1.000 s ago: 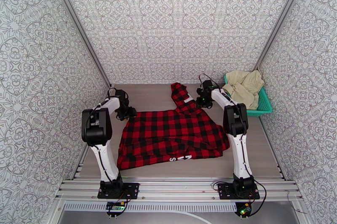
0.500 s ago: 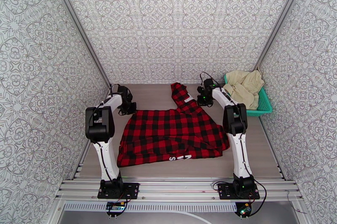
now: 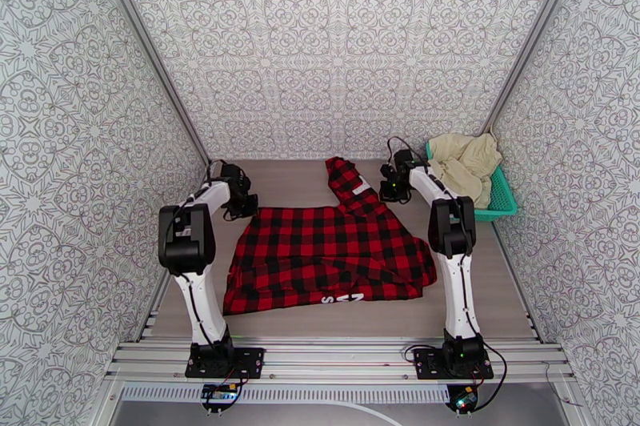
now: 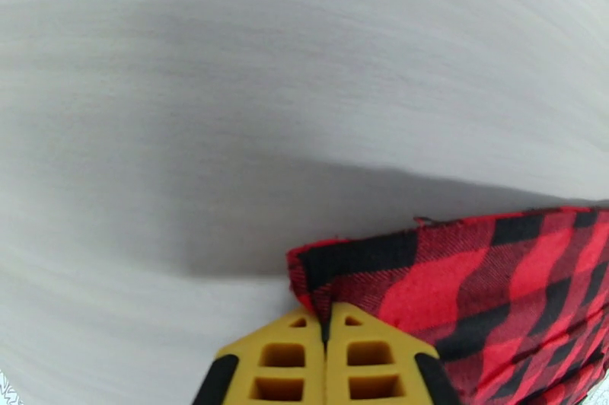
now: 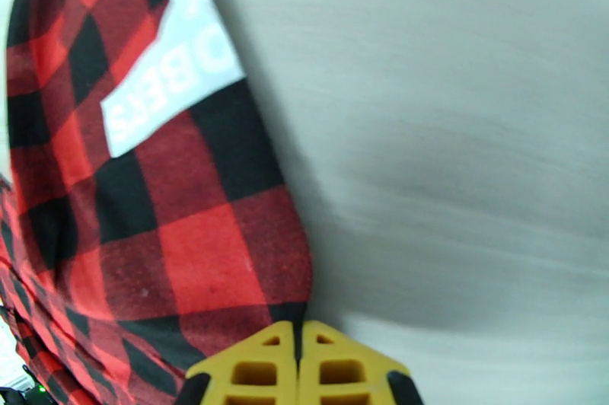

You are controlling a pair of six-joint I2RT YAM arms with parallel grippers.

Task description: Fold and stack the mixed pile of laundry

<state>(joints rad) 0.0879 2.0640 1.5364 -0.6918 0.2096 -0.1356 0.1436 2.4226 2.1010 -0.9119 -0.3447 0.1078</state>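
From above, the large red-and-black checked flannel shirt point(image 3: 328, 255) lies spread flat across the middle of the grey wood-grain table point(image 3: 280, 175). One narrow part of it reaches toward the back wall, and there is white lettering along its near hem. The left gripper point(image 3: 242, 205) sits at the shirt's far left corner and the right gripper point(image 3: 392, 189) at its far right edge. The top view is too small to show how either claw stands.

The left wrist camera settles this for its side. The yellow fingertips point(image 4: 293, 342) are pressed together on the corner of the shirt point(image 4: 472, 285), with bare table point(image 4: 304, 56) beyond. The right wrist camera shows the right gripper point(image 5: 298, 334) likewise closed, pinching the shirt's point(image 5: 190, 247) edge. It also shows a white label point(image 5: 171, 87) with partly readable letters.

The cream-beige cloth pieces point(image 3: 464, 162) are heaped in the teal plastic mesh basket point(image 3: 502, 202) at the far right of the overhead view.
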